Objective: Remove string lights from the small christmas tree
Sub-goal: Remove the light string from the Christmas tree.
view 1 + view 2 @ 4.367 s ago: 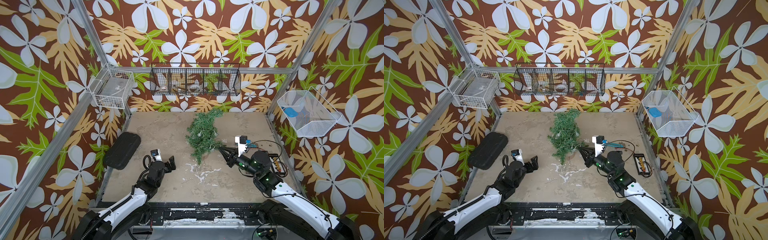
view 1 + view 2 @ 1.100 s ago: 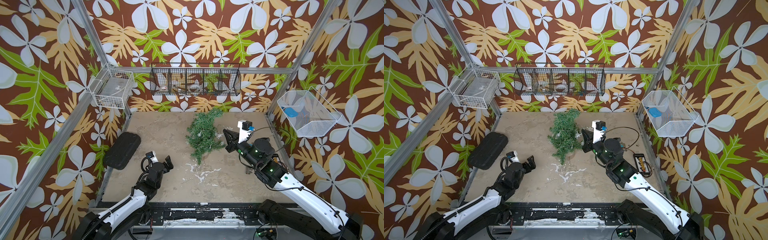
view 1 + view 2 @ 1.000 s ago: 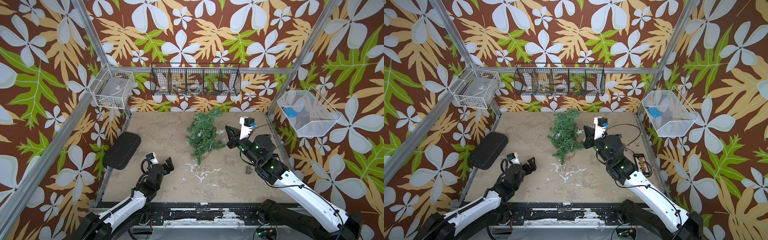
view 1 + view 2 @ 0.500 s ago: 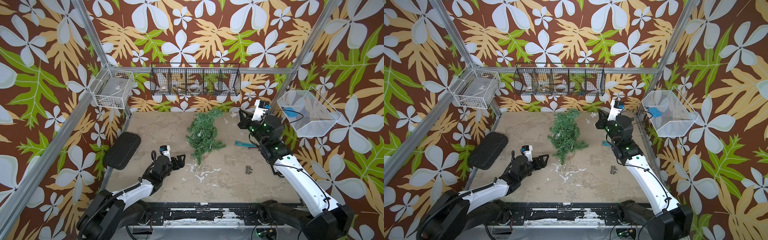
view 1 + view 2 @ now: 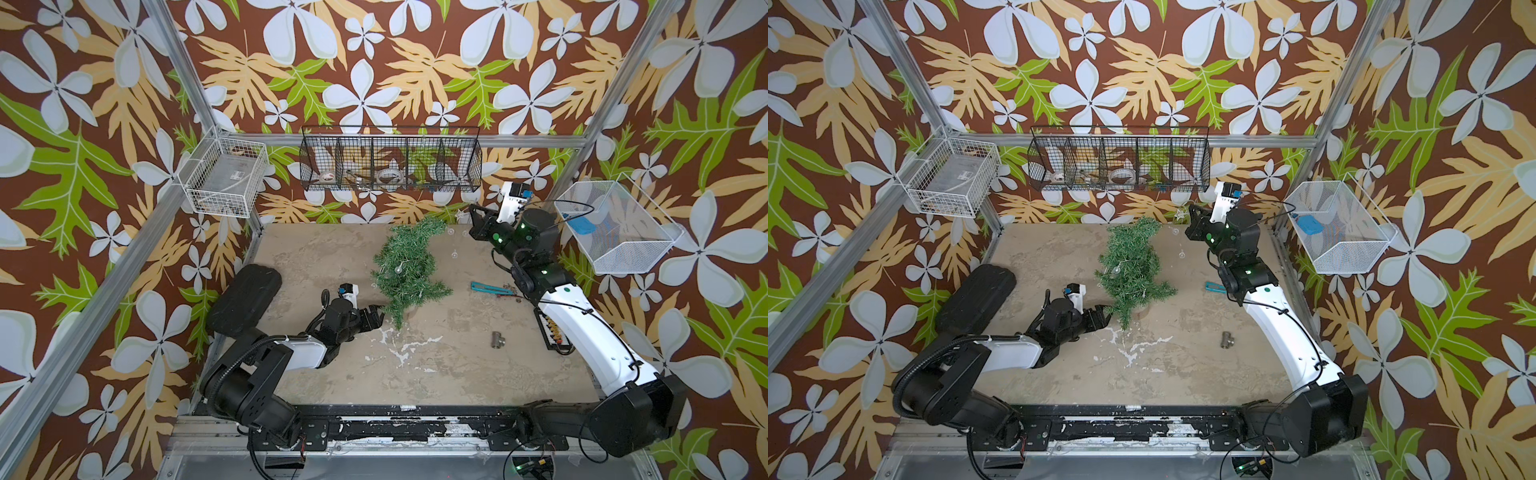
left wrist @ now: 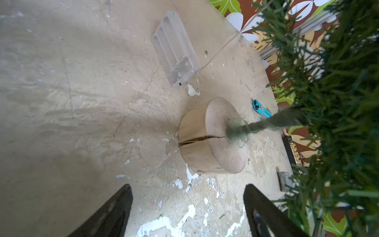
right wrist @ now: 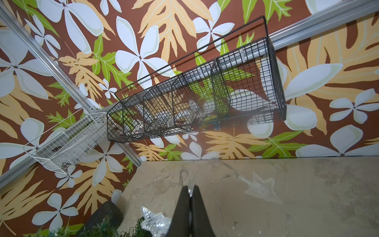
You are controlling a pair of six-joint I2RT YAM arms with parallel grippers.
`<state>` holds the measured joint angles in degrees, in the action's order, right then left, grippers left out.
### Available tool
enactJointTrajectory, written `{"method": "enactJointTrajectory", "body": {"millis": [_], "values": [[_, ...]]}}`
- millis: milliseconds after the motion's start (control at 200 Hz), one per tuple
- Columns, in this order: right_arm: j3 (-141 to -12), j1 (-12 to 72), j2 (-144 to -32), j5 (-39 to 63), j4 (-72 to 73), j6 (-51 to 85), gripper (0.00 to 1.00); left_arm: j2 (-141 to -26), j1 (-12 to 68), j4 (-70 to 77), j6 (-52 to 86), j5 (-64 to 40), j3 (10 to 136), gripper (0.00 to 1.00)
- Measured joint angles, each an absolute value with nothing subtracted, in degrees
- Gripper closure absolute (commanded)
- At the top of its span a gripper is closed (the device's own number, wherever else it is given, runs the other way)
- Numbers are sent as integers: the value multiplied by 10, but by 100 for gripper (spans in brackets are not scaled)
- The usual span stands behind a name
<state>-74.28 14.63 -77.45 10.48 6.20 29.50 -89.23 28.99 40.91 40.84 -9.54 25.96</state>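
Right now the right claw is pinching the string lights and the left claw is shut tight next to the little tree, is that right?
Not quite. The left claw is open, not shut tight: the left wrist view shows its fingers wide apart with nothing between them. It is next to the small christmas tree, and the right claw is pinching the string lights.

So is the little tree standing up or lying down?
Standing up. In the left wrist view the small christmas tree has its round wooden base sitting flat on the table, and the trunk rises from its top face.
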Motion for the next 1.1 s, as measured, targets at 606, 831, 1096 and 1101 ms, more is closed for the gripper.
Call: {"method": "enactJointTrajectory", "body": {"millis": [606,831,1096,1101], "values": [[-784,134,-796,135,40,281,100,-1048,303,479,431,-102,339,27],[-832,134,-827,154,38,288,100,-1057,307,504,433,-85,333,28],[-982,142,-927,205,38,331,100,-1053,312,497,433,-77,336,28],[-985,143,-929,206,38,331,100,-1053,313,496,433,-77,336,28]]}}
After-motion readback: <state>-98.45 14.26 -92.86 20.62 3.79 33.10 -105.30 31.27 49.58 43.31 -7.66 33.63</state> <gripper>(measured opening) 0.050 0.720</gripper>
